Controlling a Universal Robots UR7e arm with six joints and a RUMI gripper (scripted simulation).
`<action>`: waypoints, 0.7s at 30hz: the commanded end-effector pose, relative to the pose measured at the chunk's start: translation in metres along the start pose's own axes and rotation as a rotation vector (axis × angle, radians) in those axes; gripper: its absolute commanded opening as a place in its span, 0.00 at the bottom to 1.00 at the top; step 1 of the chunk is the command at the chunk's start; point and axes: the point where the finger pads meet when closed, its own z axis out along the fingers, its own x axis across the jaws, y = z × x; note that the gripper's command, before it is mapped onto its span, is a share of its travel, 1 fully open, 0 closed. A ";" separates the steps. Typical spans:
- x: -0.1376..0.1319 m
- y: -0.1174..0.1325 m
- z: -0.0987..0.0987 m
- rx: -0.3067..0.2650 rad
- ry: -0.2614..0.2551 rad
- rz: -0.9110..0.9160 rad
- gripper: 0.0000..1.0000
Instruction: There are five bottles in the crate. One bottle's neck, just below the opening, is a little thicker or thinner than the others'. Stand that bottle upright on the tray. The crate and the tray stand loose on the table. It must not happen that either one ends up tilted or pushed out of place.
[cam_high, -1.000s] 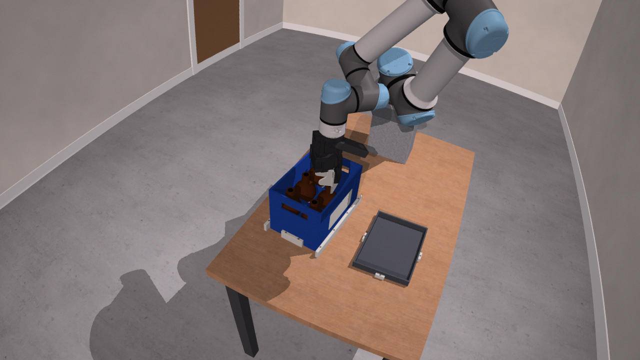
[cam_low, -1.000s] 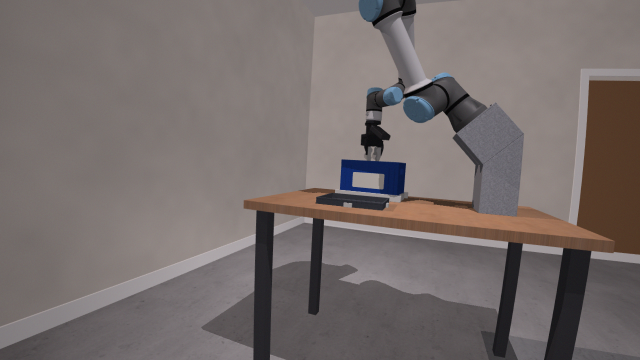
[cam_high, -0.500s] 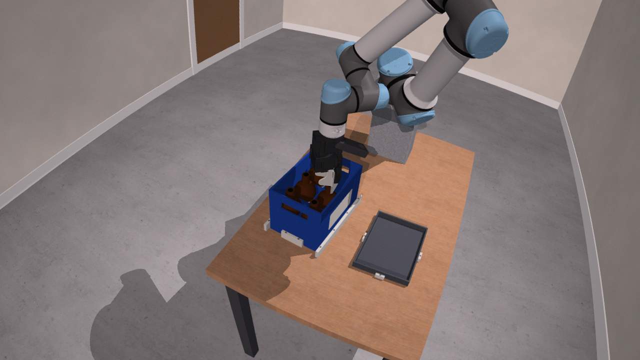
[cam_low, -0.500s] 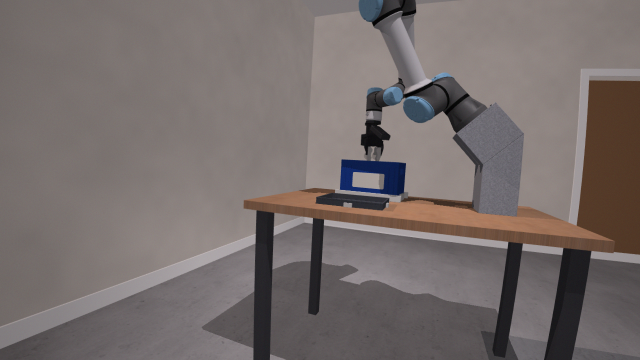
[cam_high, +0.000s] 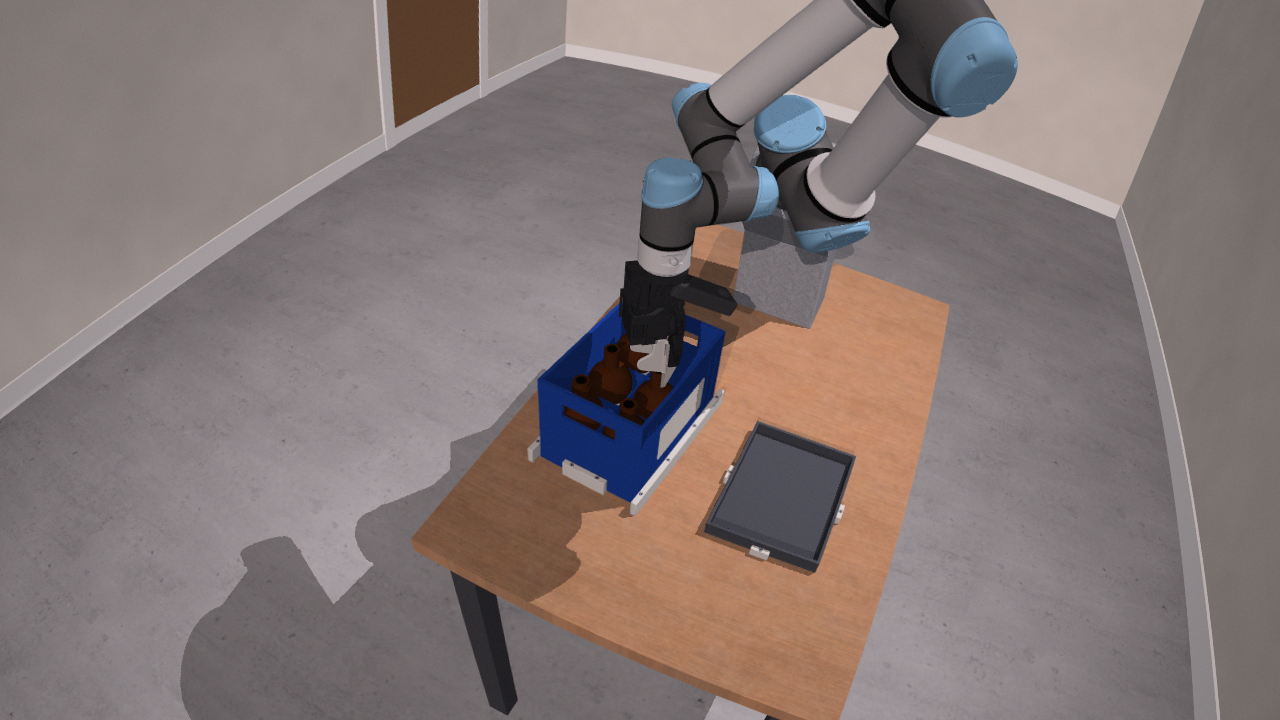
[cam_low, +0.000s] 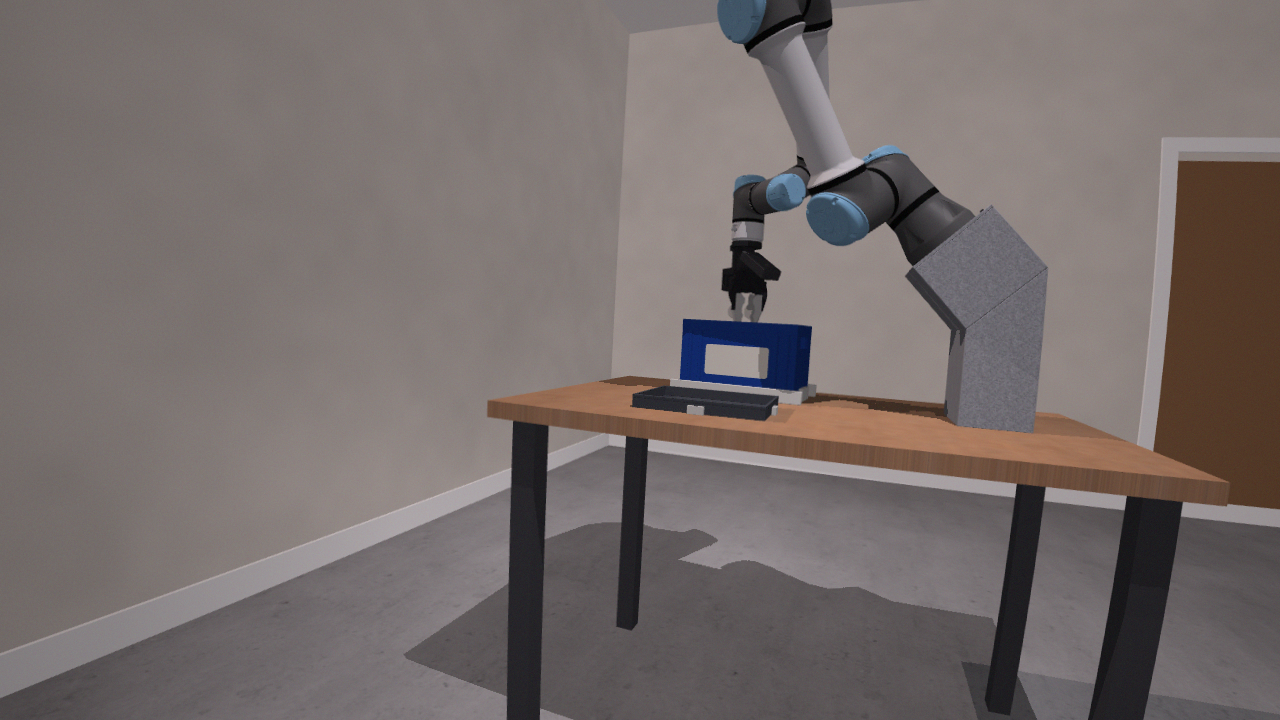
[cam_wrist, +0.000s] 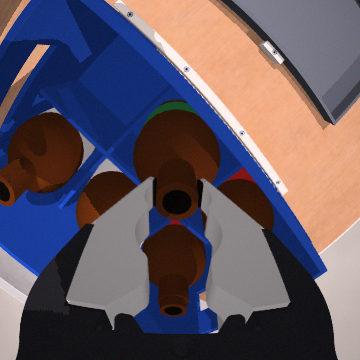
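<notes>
Blue crate (cam_high: 581, 447) (cam_low: 796, 358) (cam_wrist: 175, 82); seemingly brown bottles (cam_high: 612, 380) (cam_wrist: 176, 145)

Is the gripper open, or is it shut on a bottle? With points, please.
Shut on a bottle (cam_wrist: 176, 165): the gripper's (cam_wrist: 177, 192) fingertips flank its neck closely.

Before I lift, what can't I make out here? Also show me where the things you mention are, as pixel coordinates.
- Top view: the neck of the gripped bottle (cam_wrist: 175, 145), behind the gripper (cam_high: 660, 362) (cam_wrist: 177, 180).
- Exterior view: all bottles, behind the crate wall (cam_low: 693, 353).
- Wrist view: the tray's (cam_wrist: 320, 45) far side, cut off by the edge.
</notes>
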 end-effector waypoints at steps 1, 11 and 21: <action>0.000 0.000 0.000 -0.001 0.000 0.000 0.00; 0.000 0.000 0.000 -0.001 0.000 0.000 0.38; 0.000 0.000 0.000 -0.001 0.000 0.000 0.38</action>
